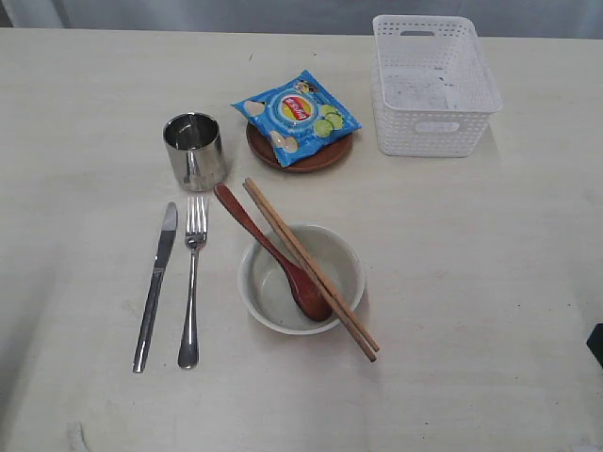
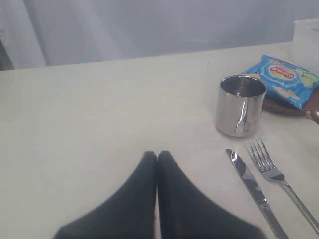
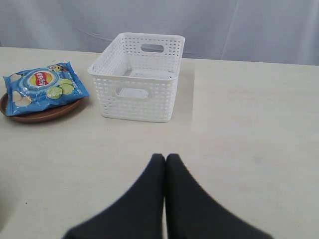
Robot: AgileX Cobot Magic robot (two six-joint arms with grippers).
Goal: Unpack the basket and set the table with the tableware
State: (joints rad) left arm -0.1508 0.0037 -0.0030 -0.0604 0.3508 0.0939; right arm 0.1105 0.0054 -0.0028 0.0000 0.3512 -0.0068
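The white lattice basket (image 1: 433, 85) (image 3: 137, 77) stands empty at the back right of the cream table (image 1: 490, 282). A steel knife (image 1: 155, 282) (image 2: 254, 191) and fork (image 1: 192, 282) (image 2: 279, 181) lie side by side at the left, below the shiny steel cup (image 1: 194, 151) (image 2: 241, 105). The off-white bowl (image 1: 301, 279) holds the dark red-brown wooden spoon (image 1: 273, 252), with two wooden chopsticks (image 1: 311, 268) laid across it. The brown plate (image 1: 300, 149) (image 3: 42, 113) lies under a blue chip bag (image 1: 297, 115) (image 3: 44, 87). My left gripper (image 2: 157, 154) and right gripper (image 3: 165, 157) are shut on nothing, above bare table.
The table's far edge meets a pale curtain behind the basket. A dark corner of the right arm (image 1: 595, 344) shows at the right edge of the exterior view.
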